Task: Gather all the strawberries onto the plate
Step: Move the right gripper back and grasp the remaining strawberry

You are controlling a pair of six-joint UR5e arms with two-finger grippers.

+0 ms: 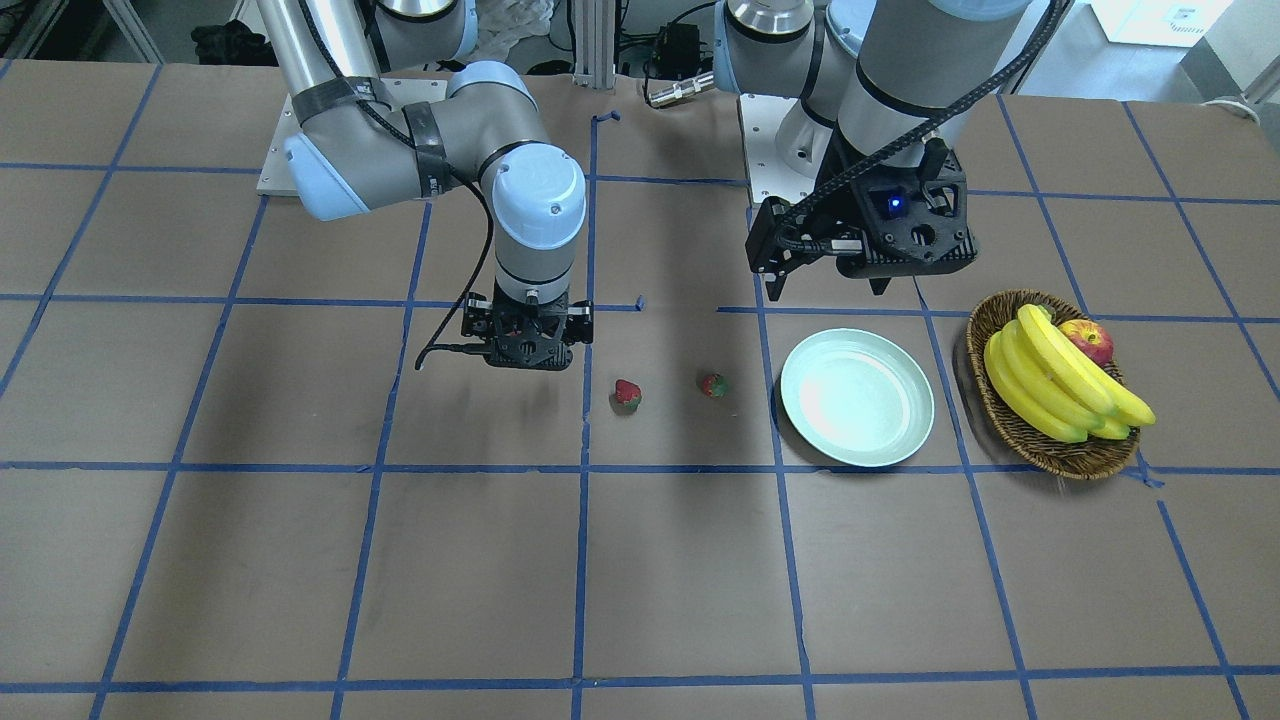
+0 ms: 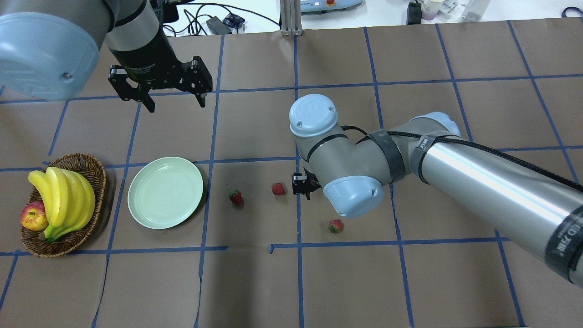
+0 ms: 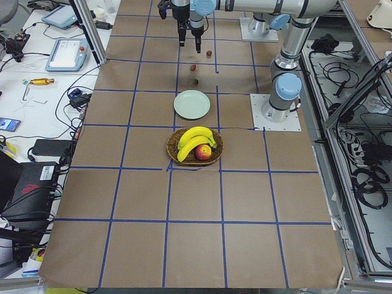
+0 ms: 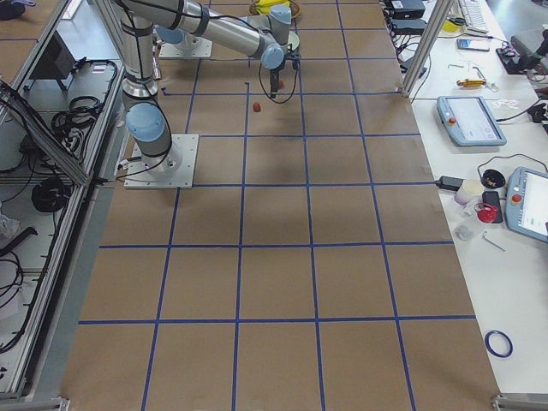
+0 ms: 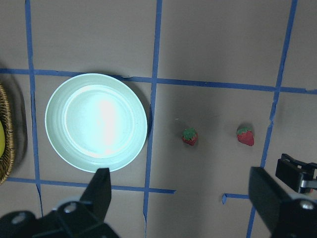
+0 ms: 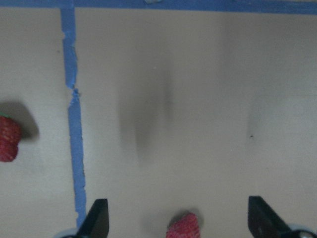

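Pale mint plate (image 2: 165, 192) lies flat. Outside it, spaced apart: nearest strawberry (image 2: 235, 197), middle strawberry (image 2: 278, 188), farthest strawberry (image 2: 335, 226).

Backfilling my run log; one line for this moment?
pale mint-green round plate empty; three small red strawberries on brown table; left gripper open; right gripper open near strawberries

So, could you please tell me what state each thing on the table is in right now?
plate, empty, flat on the table.
strawberries, all three on the table, outside the plate, none gripped.
basket, holding bananas and an apple.
left gripper, open, empty, raised.
right gripper, open, empty, low over the table.
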